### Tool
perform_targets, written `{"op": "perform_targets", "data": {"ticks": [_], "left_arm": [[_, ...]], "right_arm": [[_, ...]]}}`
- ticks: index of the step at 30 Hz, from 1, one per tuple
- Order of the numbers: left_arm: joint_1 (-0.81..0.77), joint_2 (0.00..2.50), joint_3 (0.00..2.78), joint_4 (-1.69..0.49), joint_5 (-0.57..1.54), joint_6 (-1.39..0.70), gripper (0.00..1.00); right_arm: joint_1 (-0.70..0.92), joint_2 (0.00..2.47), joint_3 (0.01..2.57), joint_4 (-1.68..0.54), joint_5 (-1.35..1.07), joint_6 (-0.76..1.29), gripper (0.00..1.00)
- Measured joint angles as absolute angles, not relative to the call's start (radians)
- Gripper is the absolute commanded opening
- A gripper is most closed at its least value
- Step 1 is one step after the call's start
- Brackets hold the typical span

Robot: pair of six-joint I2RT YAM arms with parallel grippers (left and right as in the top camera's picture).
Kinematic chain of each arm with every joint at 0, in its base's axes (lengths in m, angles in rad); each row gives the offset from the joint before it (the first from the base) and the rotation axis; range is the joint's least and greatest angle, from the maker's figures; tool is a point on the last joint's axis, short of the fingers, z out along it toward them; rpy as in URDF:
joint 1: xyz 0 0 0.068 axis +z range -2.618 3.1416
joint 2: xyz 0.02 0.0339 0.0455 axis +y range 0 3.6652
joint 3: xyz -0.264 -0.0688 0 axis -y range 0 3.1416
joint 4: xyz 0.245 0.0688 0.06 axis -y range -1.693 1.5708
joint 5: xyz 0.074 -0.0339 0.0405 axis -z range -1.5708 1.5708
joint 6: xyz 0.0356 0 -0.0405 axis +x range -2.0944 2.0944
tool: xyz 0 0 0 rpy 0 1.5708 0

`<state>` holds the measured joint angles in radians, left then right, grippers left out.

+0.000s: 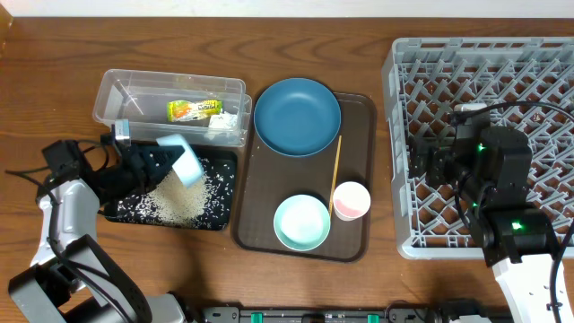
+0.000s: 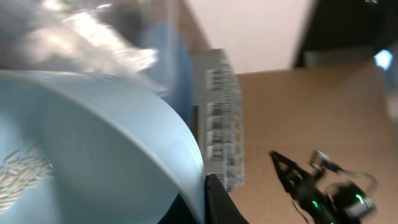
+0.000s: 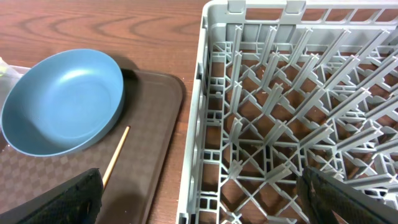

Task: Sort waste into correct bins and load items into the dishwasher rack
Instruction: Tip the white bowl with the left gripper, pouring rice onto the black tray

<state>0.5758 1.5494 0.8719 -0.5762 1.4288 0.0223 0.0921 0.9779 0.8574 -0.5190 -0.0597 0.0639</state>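
Test lab — wooden table (image 1: 54,54) (dishwasher rack (image 1: 502,72)).

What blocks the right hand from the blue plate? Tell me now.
Only the tray-side wall of the dishwasher rack lies between the open right hand, over the rack, and the blue plate on the brown tray. A wooden stick lies flat beside the plate. Nothing rests on the plate.

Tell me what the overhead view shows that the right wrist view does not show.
Only overhead: the left gripper holding a pale bowl tilted over the black tray, rice lying in that tray, a clear tub with a yellow-green wrapper inside, and a mint bowl and a pink-white cup on the brown tray. Only right wrist: the right gripper open, its dark fingers at the lower corners. Both: the blue plate, the wooden stick beside it, the brown tray and the grey rack.
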Motion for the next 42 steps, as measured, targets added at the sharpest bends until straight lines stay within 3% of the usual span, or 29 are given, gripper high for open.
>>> {"op": "perform_targets", "data": {"ticks": [6,12,22,25,27,30,32,34,42], "left_arm": [[0.576,1.549,0.872,-0.569,1.508,0.083,0.06],[0.576,1.549,0.872,-0.566,1.388,0.012,0.06],[0.573,1.55,0.872,-0.553,1.46,0.057,0.06],[0.573,1.549,0.872,-0.554,1.496,0.079,0.15],[0.574,1.549,0.872,-0.549,1.479,0.078,0.06],[0.573,1.549,0.872,-0.551,1.49,0.088,0.07],[0.571,1.549,0.872,-0.551,1.506,0.111,0.13],[0.567,1.549,0.872,-0.551,1.496,0.108,0.06],[0.545,1.546,0.872,-0.55,1.432,0.055,0.06]], "right_arm": [[0.092,0.978,0.857,-0.519,-0.06,0.064,0.99],[0.092,0.978,0.857,-0.519,-0.06,0.064,0.99],[0.092,0.978,0.857,-0.519,-0.06,0.064,0.99],[0.092,0.978,0.857,-0.519,-0.06,0.064,0.99],[0.092,0.978,0.857,-0.519,-0.06,0.064,0.99],[0.092,0.978,0.857,-0.519,-0.06,0.064,0.99],[0.092,0.978,0.857,-0.519,-0.06,0.064,0.99],[0.092,0.978,0.857,-0.519,-0.06,0.064,0.99],[0.092,0.978,0.857,-0.519,-0.06,0.064,0.99]]}}
